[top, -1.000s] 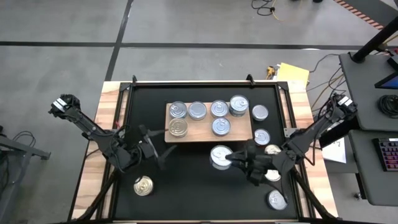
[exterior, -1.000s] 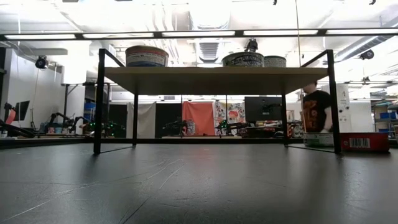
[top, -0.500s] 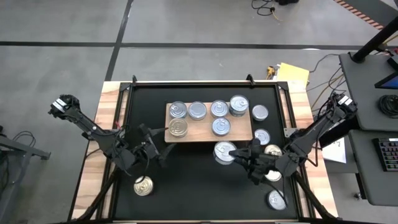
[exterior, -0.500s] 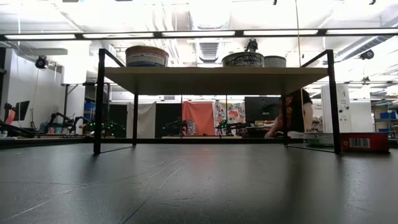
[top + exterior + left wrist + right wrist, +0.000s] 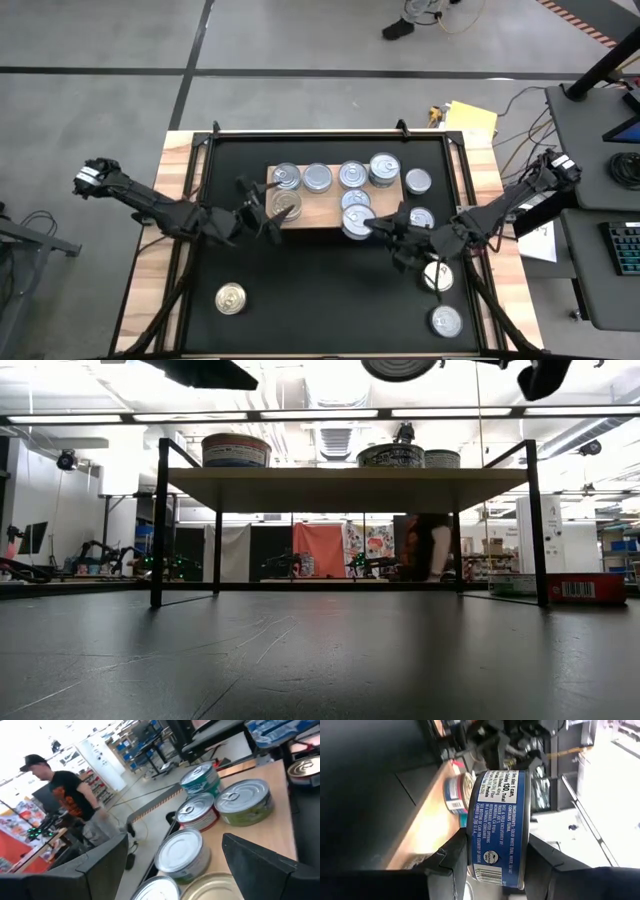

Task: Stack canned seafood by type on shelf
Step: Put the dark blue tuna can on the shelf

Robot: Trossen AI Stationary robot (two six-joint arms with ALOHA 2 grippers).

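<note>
A: Where's the tin sitting in the right gripper (image 5: 378,228)?

B: Squarely between its two fingers (image 5: 447,857), which are clamped on the side walls of a blue-labelled can (image 5: 497,827). From above, that can (image 5: 356,222) hangs over the shelf (image 5: 392,213) at its front edge, toward five o'clock of the board, just in front of another tin on the wood.

A: And the left gripper (image 5: 262,207)?

B: Jaws spread wide, nothing in them. It hovers at the board's nine o'clock end, right at the gold-lidded can (image 5: 286,205). Its wrist camera looks past the fingers along the row of cans (image 5: 243,802).

A: Anything hard to read?

B: In the low view only the edges of three tins show above the shelf top. Whether the held can touches the tin beneath it, I can't tell. One gold tin (image 5: 230,298) lies alone on the black mat (image 5: 310,300) at seven o'clock.
</note>
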